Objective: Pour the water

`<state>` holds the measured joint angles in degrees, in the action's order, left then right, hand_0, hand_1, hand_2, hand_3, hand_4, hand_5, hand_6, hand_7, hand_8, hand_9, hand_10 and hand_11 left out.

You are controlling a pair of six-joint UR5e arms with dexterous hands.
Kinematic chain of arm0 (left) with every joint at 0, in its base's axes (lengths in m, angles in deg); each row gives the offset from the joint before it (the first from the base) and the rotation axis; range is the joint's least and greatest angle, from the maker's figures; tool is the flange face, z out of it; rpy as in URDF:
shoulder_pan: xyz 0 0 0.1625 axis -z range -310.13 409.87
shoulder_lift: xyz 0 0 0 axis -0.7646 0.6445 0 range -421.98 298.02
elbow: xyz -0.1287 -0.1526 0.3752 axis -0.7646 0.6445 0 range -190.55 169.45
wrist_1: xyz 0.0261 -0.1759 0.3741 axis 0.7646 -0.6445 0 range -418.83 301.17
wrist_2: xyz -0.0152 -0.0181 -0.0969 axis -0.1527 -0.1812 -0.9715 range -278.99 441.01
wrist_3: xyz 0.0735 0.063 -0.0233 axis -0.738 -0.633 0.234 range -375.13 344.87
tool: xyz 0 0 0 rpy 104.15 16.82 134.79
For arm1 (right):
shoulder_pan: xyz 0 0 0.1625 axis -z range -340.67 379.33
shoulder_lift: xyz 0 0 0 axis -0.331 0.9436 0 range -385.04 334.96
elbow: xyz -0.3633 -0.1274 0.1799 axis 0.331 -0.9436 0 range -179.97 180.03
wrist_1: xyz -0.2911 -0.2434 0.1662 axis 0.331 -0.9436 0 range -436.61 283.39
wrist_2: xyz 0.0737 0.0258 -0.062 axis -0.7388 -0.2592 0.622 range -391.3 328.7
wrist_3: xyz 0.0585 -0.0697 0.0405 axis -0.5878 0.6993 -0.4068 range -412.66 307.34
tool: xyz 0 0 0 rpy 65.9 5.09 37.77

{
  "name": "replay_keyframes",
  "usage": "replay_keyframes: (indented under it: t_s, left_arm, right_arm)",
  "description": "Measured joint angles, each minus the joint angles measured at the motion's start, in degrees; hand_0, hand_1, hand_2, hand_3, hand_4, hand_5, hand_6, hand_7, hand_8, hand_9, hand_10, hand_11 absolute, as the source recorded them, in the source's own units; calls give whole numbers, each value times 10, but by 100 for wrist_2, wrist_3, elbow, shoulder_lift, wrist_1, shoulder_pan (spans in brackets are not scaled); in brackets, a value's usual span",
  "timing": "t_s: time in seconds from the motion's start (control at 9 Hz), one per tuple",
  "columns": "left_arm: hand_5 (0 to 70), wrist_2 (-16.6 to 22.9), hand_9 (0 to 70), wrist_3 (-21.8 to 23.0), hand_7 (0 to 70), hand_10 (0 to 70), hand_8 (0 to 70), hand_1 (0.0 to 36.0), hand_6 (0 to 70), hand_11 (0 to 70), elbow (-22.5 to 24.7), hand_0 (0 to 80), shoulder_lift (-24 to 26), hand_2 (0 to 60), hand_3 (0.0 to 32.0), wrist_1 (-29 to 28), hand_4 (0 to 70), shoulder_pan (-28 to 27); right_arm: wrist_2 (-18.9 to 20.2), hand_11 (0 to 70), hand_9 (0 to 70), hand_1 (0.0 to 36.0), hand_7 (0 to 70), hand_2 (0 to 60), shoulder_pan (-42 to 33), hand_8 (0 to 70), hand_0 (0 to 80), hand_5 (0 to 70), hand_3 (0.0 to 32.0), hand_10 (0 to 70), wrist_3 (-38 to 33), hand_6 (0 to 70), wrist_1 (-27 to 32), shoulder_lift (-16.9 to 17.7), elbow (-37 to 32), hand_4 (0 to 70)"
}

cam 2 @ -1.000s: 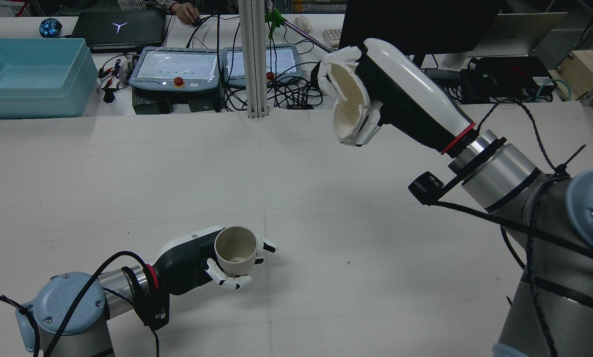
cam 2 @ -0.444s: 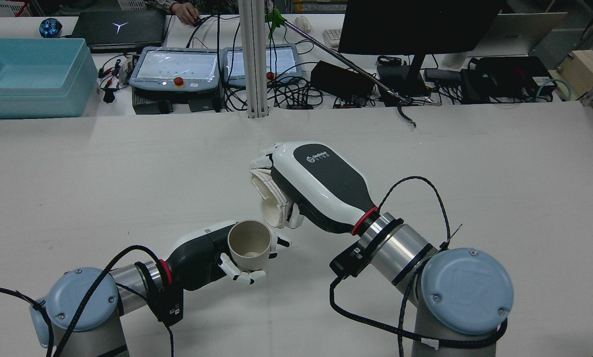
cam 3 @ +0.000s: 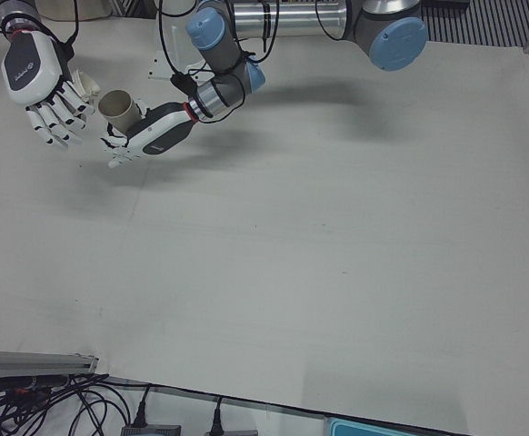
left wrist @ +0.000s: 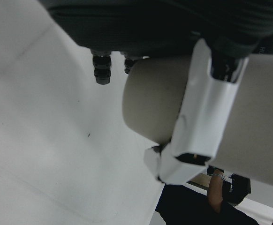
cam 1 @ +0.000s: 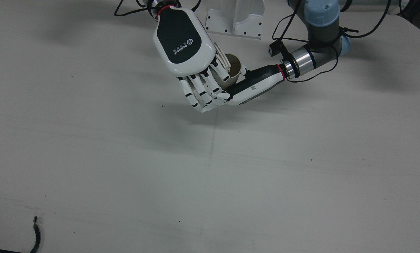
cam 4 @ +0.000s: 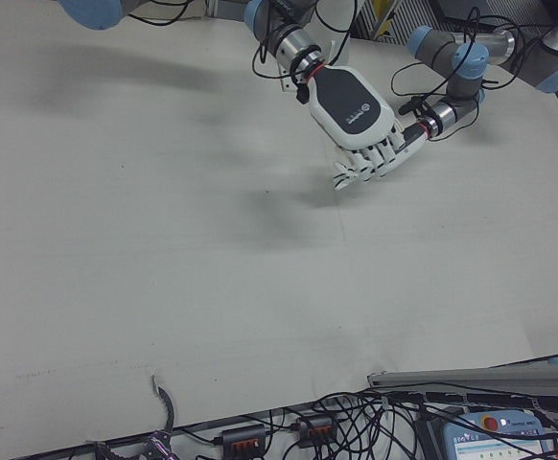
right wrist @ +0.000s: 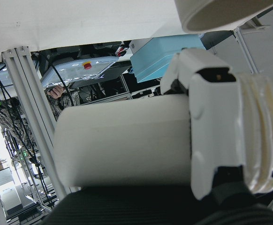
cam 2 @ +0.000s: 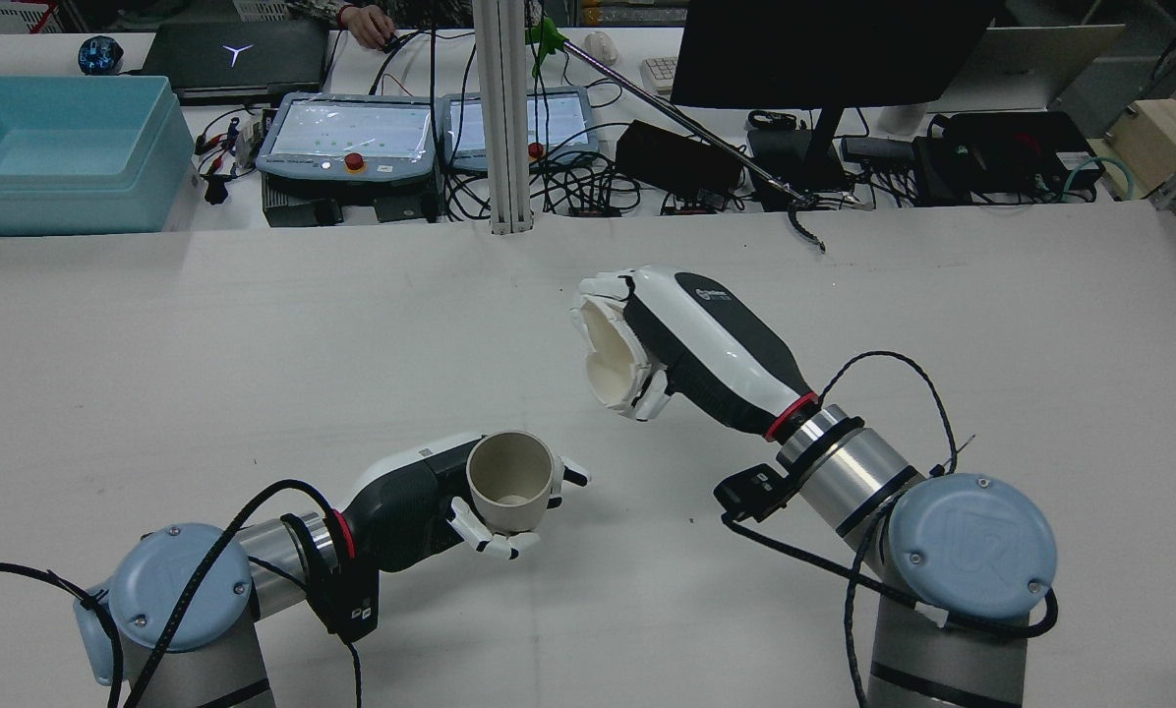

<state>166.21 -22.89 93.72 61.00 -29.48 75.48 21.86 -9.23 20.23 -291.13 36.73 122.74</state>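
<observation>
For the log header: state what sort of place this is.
Most likely a robotics lab workstation: two teach pendants and tangled cables lie on the bench behind the white table, with a laptop and a monitor.

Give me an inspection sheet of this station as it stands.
Surface: white table, a few dark specks.
Job's things: beige cup upright; white cup tipped on its side, mouth toward it, apart.
Clutter: nothing seen on the work area.
Robot hands: left robot hand shut on beige cup; right robot hand shut on white cup.
Cables: black cables looped along both arms.
Surroundings: blue bin, teach pendants, monitor.
</observation>
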Motion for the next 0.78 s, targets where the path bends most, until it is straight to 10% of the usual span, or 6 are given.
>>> replay_keyframes:
  t_s: [0.33,0.78]
  left_arm:
    - [700,-3,71,3,317,79,75,360,189,150,-136,800,-368,600,0,-357,700,24]
    - [700,10,78,114,321,75,72,360,188,136,-169,800,-2070,600,0,-1711,700,947]
  right_arm:
    - [57,468,402,360,573,600,-1413,282,673,700,0,305,-3762,416,401,1470,79,228]
    - [1120,513,495,360,673,600,-2997,360,630,700,0,343,-5699,495,1923,1984,-1096,297]
